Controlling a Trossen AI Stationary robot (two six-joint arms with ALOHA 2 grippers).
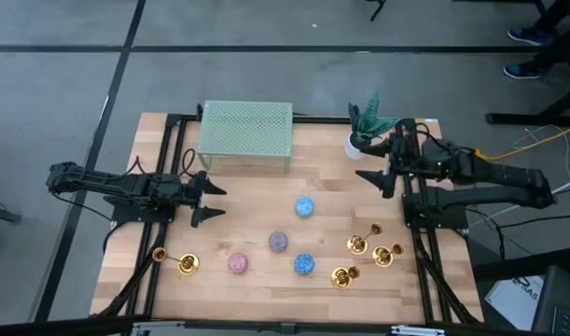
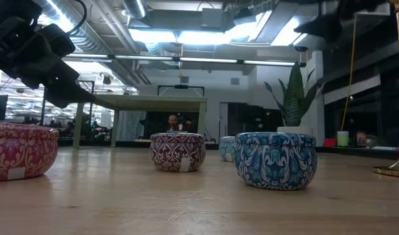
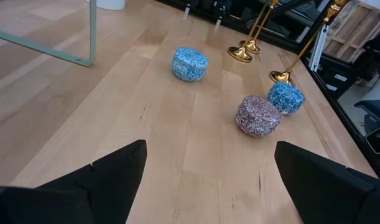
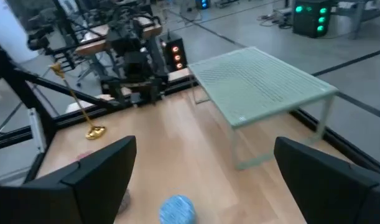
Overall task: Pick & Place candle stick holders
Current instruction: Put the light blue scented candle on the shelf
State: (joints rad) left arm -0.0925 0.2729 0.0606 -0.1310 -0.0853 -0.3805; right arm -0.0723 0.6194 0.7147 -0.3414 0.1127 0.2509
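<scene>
From above, my left end effector (image 1: 213, 202) and right end effector (image 1: 369, 177) hang released; four shiny brass candle stick holders (image 1: 363, 245) lie along the frame's bottom. Wrist view: rigid, slick, light, I judge; grip the thin stem (image 3: 262, 21).

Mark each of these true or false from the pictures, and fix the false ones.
1. Both claws are open and hold nothing. True: the left claw and the right claw hang empty over the table.
2. All four candle stick holders stand together. False: three candle stick holders cluster near the right arm's side; the fourth candle stick holder lies alone near the left arm's side.
3. A green mesh stand sits at the table's far edge. True.
4. Two of the round candles are blue. True: one blue candle and another blue candle.
5. The potted plant sits beside the left arm. False: it is next to the right arm.
</scene>
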